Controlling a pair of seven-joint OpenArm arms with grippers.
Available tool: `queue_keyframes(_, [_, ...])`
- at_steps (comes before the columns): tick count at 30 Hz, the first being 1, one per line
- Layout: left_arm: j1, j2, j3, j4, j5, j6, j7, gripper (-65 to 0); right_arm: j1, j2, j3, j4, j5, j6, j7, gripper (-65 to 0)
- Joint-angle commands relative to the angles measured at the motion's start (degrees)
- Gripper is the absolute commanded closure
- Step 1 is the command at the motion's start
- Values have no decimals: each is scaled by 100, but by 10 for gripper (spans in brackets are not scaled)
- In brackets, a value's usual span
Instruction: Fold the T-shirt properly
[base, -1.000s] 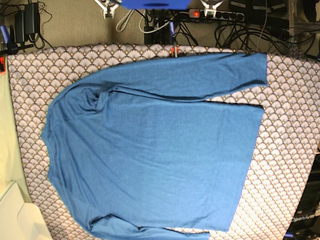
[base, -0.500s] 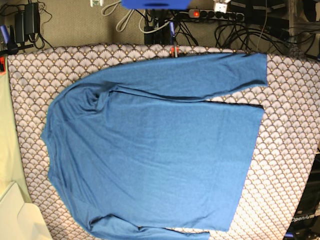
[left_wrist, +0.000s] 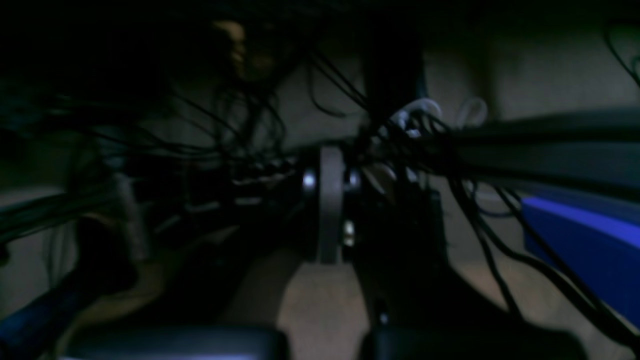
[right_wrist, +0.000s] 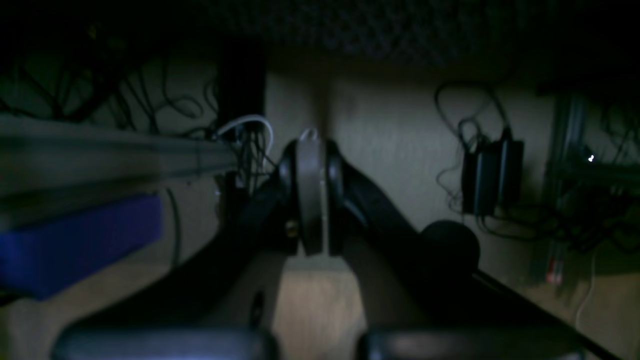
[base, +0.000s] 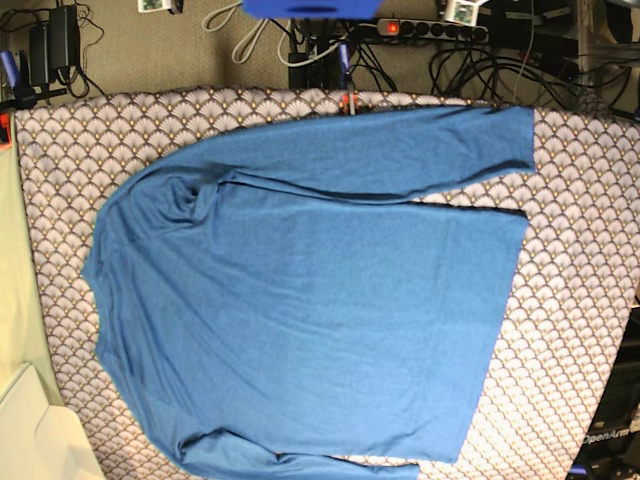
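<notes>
Across the scallop-patterned table cover (base: 580, 250), the plain medium-blue knit T-shirt (base: 310, 310) lies flat, one sleeve along the far edge. Left gripper (left_wrist: 330, 210) and right gripper (right_wrist: 312, 197): jaws closed, holding nothing.

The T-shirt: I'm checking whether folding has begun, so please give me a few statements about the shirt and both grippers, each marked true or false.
1. The T-shirt lies spread flat on the scale-patterned table cover. True.
2. The right gripper holds a sleeve. False: its jaws are shut on nothing, with floor and cables behind them.
3. One long sleeve lies along the table's far edge in the base view. True.
4. The left gripper stands wide open. False: it is shut, holding nothing.
5. The shirt is already folded in half. False: it is only one layer, body fully spread.
</notes>
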Motion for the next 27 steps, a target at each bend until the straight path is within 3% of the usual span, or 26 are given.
queue_keyframes(1, [195,-18,3,285,5,-32,-102,-5,-205,23,14,280,10,4,124,-7])
queue_keyframes(4, [503,-27,-129,927,5,-32,-102,-7,-469,23,14,913,10,4,124,-62])
queue_keyframes(6, [670,26,-287,1349,-3,-58,-84,-43,-592,23,14,1212,10,4,133,-116])
queue_keyframes(9, [837,35,-436,1859,-39,-58,-111,-179,-574,23,5,1291,10,4,168,-188])
queue_keyframes(13, [916,-18,-806,2219,-733,-76,-111,-322,-504,23,-3,1309,10,4,194,-226])
queue_keyframes(18, [670,-27,-1439,2219,-1436,-84,-67,-331,-258,23,-21,1326,1,4,229,-234])
queue_keyframes(27, [46,-9,-1667,2184,-1542,-84,-67,-331,279,23,-38,1318,1,4,203,-238])
